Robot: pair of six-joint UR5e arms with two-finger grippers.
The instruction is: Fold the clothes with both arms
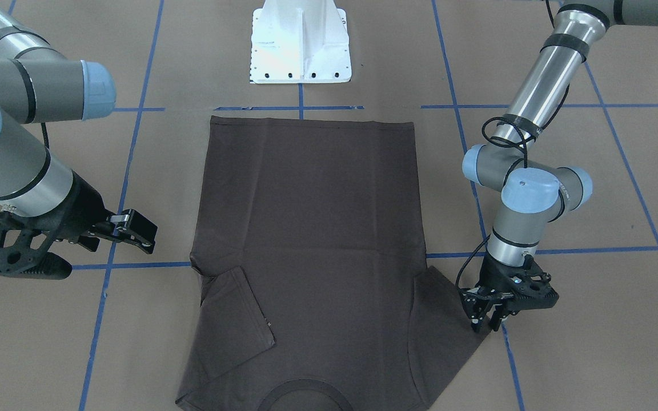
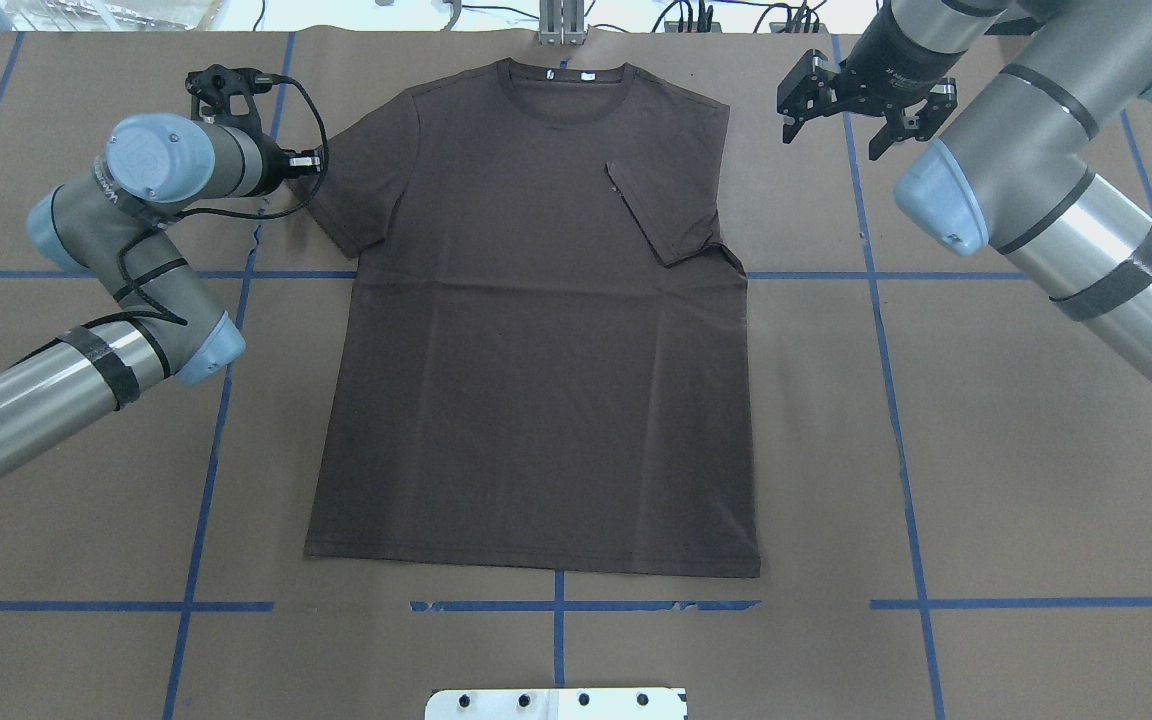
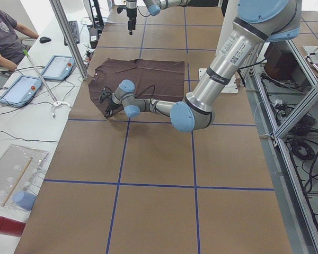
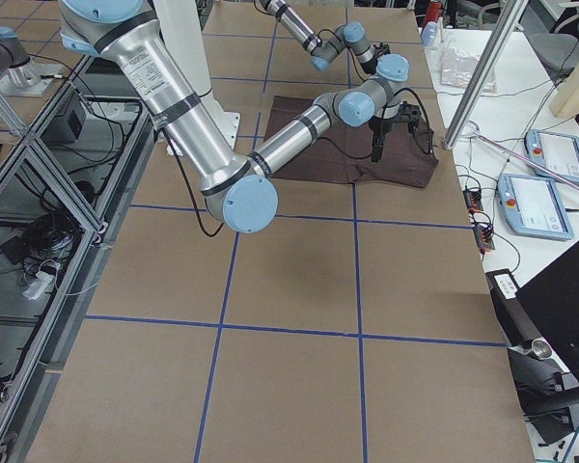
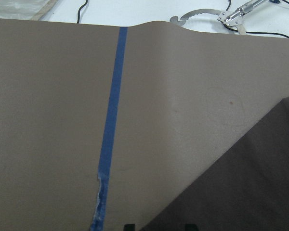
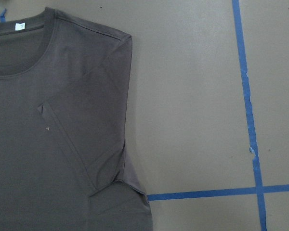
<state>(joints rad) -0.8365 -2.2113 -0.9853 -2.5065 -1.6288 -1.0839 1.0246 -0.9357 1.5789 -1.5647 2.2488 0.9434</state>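
The dark brown T-shirt point(image 2: 536, 370) lies flat on the brown table, collar point(image 2: 561, 90) at the far edge. One sleeve point(image 2: 661, 215) is folded inward over the chest, as the right wrist view shows point(image 6: 86, 139). The other sleeve point(image 1: 449, 319) is spread out. My left gripper point(image 1: 485, 325) is down at that sleeve's outer tip, open, and the sleeve edge point(image 5: 250, 192) runs between its fingertips. My right gripper point(image 2: 836, 135) hovers open and holds nothing, above bare table beside the folded sleeve.
The white base pedestal point(image 1: 300, 45) stands just beyond the shirt's hem. Blue tape lines point(image 2: 876, 300) cross the table. In the exterior left view a person point(image 3: 5, 32) sits at a white side table with tablets point(image 3: 58, 66). Metal tongs point(image 5: 207, 17) lie past the far edge.
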